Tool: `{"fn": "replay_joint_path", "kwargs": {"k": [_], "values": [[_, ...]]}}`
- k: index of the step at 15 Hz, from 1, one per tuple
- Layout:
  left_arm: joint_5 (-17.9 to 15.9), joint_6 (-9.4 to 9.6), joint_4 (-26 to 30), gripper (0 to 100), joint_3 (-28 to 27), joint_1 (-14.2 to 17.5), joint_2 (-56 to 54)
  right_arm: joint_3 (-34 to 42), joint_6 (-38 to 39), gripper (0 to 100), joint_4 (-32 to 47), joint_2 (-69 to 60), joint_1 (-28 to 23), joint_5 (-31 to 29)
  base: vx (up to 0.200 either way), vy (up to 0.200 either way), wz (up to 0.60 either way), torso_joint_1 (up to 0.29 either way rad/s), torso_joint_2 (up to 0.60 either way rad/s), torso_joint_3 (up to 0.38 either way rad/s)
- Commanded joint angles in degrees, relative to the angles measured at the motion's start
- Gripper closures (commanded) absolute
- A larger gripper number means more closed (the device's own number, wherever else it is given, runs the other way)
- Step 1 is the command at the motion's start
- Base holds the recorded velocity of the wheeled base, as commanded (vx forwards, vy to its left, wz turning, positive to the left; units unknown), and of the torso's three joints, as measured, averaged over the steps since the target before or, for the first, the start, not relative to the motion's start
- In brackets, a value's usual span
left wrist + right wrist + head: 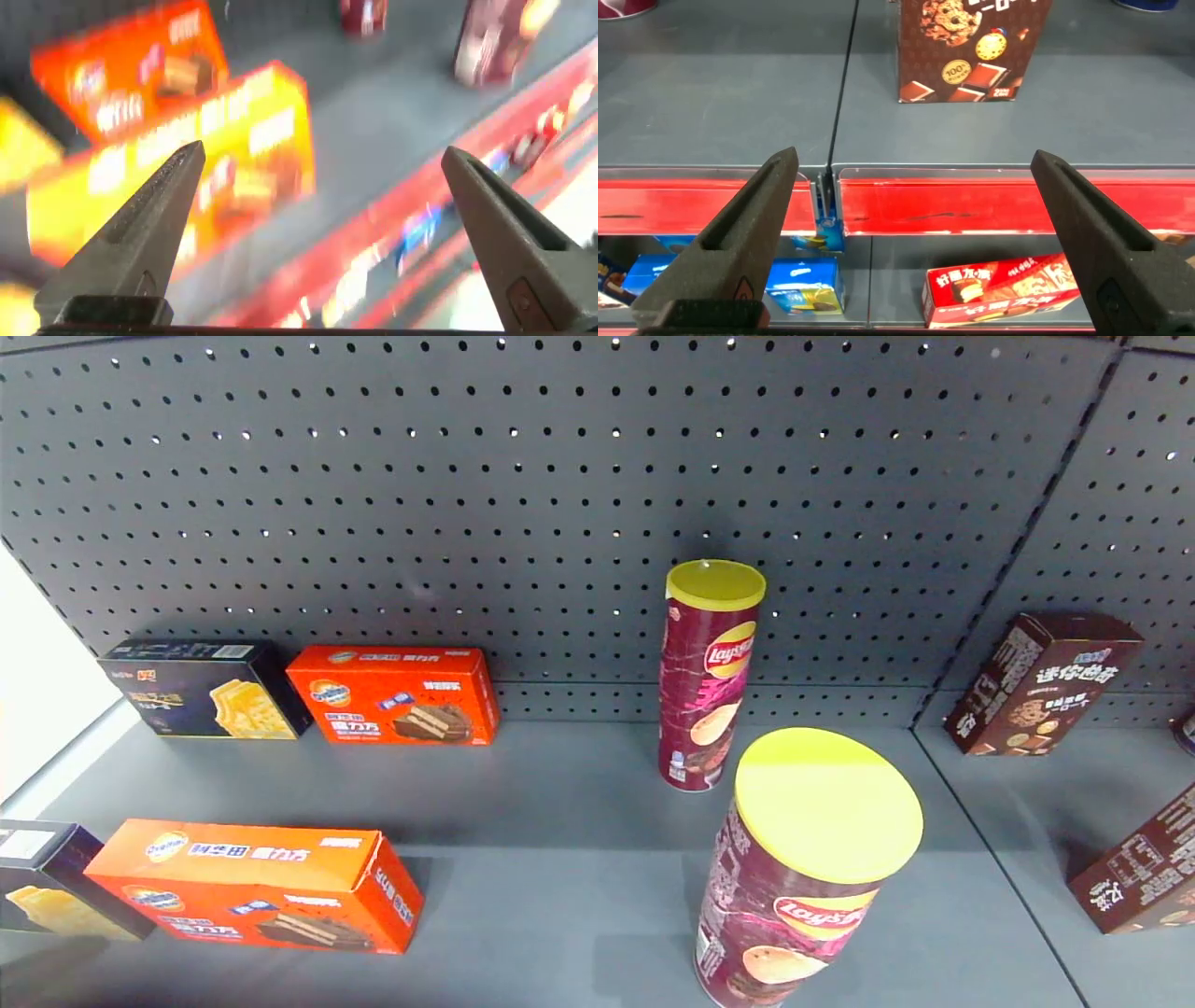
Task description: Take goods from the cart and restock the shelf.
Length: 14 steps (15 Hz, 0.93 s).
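Note:
On the grey shelf [560, 859] two purple chip cans with yellow lids stand upright, one near the back wall [705, 681] and one close to the front [794, 887]. My left gripper [322, 149] is open with nothing between its fingers, and it hangs in front of the shelf's edge by two orange biscuit boxes [234, 149]. My right gripper [913, 157] is also open and holds nothing. It faces the red front strip [971, 205] of the shelf, below a brown cookie box [971, 47].
Orange boxes [397, 695] [261, 887] and black-and-yellow boxes [210, 691] lie on the shelf's left. Brown boxes [1041, 681] [1139, 877] stand on the neighbouring section at the right. A perforated panel [560, 476] backs the shelf. Blue packs [803, 285] and a red box [1008, 285] sit one level lower.

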<state>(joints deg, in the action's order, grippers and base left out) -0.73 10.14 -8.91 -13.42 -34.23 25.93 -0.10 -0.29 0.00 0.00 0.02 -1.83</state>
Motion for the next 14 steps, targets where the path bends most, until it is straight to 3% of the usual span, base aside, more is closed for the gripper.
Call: {"fn": "replay_joint_path", "kwargs": {"k": [1, 3, 5, 6, 7, 8, 10, 11, 12, 13, 14], "values": [[1.08, 0.32, 14.89, 0, -1.43, 2.33, -17.49, 0.01, 0.03, 0, 0.00, 0.00, 0.06, -0.02, 0.000, 0.000, 0.00, 0.000, 0.00, 0.000], [0.56, 0.32, 17.09, 0, -1.52, 3.38, -19.34, 0.01, 0.03, 0, 0.00, 0.00, -0.02, -0.02, 0.000, 0.000, 0.00, 0.000, 0.00, 0.000], [0.64, 0.32, 17.52, 0, 2.35, 4.79, -22.77, 0.01, 0.03, 0, 0.00, 0.00, -0.02, -0.02, 0.000, 0.000, 0.00, 0.000, 0.00, 0.000], [0.64, -0.12, 14.54, 0, 8.94, 12.52, -23.56, 0.01, 0.03, 0, 0.00, 0.00, -0.02, -0.02, 0.000, 0.000, 0.00, 0.000, 0.00, 0.000], [0.82, -0.39, 6.45, 0, 12.89, 19.64, -21.10, 0.01, -0.06, 0, 0.00, 0.00, -0.02, -0.02, 0.000, 0.000, 0.00, 0.000, 0.00, 0.000], [0.64, -0.56, 3.73, 0, 13.42, 22.72, -18.99, 0.01, 0.03, 0, 0.00, 0.00, -0.02, -0.02, 0.000, 0.000, 0.00, 0.000, 0.00, 0.000], [0.38, -1.71, 5.57, 0, 13.42, 32.65, -18.99, 0.01, 0.03, 0, 0.00, 0.00, -0.02, -0.02, 0.000, 0.000, 0.00, 0.000, 0.00, 0.000], [0.12, -1.88, 5.92, 0, 13.42, 36.08, -20.83, 0.01, -0.06, 0, 0.00, 0.00, 0.06, -0.02, 0.000, 0.000, 0.00, 0.000, 0.00, 0.000], [0.38, -2.41, 6.19, 0, 13.42, 36.25, -22.50, 0.01, -0.06, 0, 0.00, 0.00, 0.06, -0.02, 0.000, 0.000, 0.00, 0.000, 0.00, 0.000], [0.03, -3.64, 9.61, 0, 13.42, 33.88, -25.05, 0.01, 0.03, 0, 0.00, 0.00, -0.02, -0.02, 0.000, 0.000, 0.00, 0.000, 0.00, 0.000], [0.03, -3.64, 9.17, 0, 13.42, 34.14, -25.75, 0.01, 0.03, 0, 0.00, 0.00, 0.06, -0.02, 0.000, 0.000, 0.00, 0.000, 0.00, 0.000]]}}
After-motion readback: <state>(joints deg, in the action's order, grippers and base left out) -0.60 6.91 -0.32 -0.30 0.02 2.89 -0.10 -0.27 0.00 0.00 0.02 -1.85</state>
